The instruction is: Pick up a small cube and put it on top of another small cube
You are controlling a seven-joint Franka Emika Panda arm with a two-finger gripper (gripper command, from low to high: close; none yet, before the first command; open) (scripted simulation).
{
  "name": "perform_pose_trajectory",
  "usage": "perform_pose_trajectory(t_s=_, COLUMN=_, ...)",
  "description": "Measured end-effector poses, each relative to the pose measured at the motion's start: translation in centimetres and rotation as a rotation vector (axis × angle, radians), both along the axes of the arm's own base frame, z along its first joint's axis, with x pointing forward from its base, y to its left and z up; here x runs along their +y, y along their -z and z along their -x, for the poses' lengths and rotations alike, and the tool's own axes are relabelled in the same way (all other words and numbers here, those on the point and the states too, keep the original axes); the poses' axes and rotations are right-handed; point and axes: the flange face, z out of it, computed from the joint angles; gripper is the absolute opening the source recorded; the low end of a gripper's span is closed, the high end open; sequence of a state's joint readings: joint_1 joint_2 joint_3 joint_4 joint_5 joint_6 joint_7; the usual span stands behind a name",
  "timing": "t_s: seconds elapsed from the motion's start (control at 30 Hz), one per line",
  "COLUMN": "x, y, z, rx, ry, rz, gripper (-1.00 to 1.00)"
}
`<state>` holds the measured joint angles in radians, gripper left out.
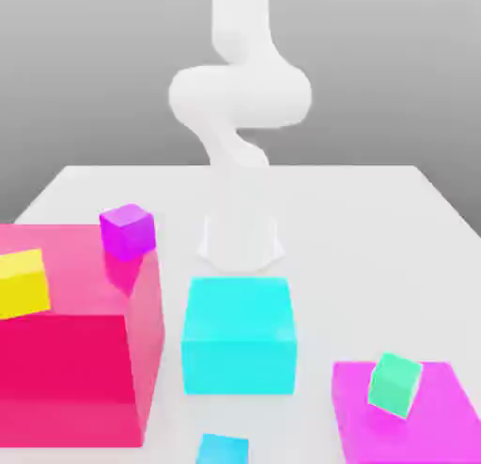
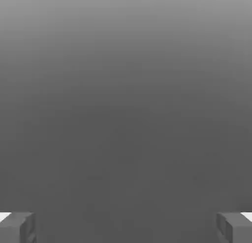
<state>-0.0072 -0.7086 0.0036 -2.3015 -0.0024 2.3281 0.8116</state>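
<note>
One robot arm (image 1: 240,96), white, single, seen in the exterior view. Base: standing on the pale table (image 1: 324,218), toward its far edge, roughly midway between that edge's two corners. Lower column: upright above the base. Middle: a thick rounded joint section, bulging to both sides of the column, higher than the far edge. Upper section: rising out through the top of the exterior view. One two-finger gripper (image 2: 126,228), seen in the hand view: fingers dark grey, each with a white patch, spread wide apart on opposite sides. State: open, with nothing between the fingers.
</note>
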Motion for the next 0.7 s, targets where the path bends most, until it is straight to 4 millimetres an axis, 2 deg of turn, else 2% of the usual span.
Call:
perform_pose_trajectory(t_s=0.17, x=-0.3, y=7.1, z=-6.0, rx=0.133, ry=0.026, rz=-0.008, gripper=0.00)
perform_pose_trajectory(t_s=0.37, x=-0.8, y=16.6, z=-11.3, rx=0.287, ry=0.057, rz=-0.019, gripper=0.00)
perform_pose_trajectory(t_s=0.53, x=-1.3, y=25.3, z=-14.1, rx=0.415, ry=0.082, rz=-0.030, gripper=0.00)
perform_pose_trajectory(t_s=0.7, x=-1.8, y=34.4, z=-15.4, rx=0.543, ry=0.108, rz=-0.042, gripper=0.00)
